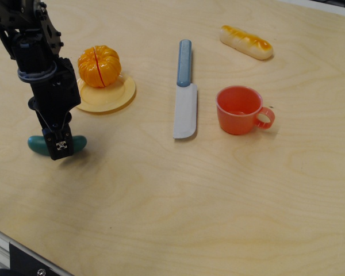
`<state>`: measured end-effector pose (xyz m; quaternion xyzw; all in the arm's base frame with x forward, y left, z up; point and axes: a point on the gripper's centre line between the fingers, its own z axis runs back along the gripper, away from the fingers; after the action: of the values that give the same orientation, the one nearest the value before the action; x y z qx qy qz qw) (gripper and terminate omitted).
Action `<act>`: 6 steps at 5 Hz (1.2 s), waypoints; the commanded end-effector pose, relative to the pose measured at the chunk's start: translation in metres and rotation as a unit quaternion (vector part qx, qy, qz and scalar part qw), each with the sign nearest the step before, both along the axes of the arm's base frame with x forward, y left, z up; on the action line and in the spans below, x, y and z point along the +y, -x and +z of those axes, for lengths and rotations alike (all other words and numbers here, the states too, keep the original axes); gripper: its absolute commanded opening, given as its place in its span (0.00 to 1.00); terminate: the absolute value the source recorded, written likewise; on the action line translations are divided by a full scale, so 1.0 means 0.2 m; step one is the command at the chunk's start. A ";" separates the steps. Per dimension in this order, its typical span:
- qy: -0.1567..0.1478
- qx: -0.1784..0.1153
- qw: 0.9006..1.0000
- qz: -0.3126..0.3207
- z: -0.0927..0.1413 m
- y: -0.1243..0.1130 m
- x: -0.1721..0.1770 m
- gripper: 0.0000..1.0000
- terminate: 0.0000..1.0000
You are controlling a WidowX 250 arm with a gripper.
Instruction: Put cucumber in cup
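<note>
Gripper [61, 145] low over middle of cucumber [39, 144], near left on table; its long axis runs left-right. Jaw opening and grip: cannot tell. Cup [240, 110] well right, past knife [185, 92]

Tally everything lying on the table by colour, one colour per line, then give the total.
Teal-green: 1, the cucumber
Orange-red: 1, the cup
Orange: 1, the toy orange
Pale yellow: 1, the plate
Yellow-orange: 1, the bread roll
Blue and grey: 1, the knife
Total: 6
</note>
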<state>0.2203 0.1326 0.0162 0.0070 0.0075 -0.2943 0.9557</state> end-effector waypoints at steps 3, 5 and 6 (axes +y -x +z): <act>0.009 -0.053 0.991 0.126 0.15 -0.21 -0.06 0.00 0.00; 0.018 -0.080 0.984 0.161 0.41 -0.40 -0.26 0.00 0.00; 0.042 -0.092 0.986 0.136 0.47 -0.48 -0.41 0.00 0.00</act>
<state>0.3059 0.0384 0.0907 -0.0221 -0.0671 -0.1636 0.9840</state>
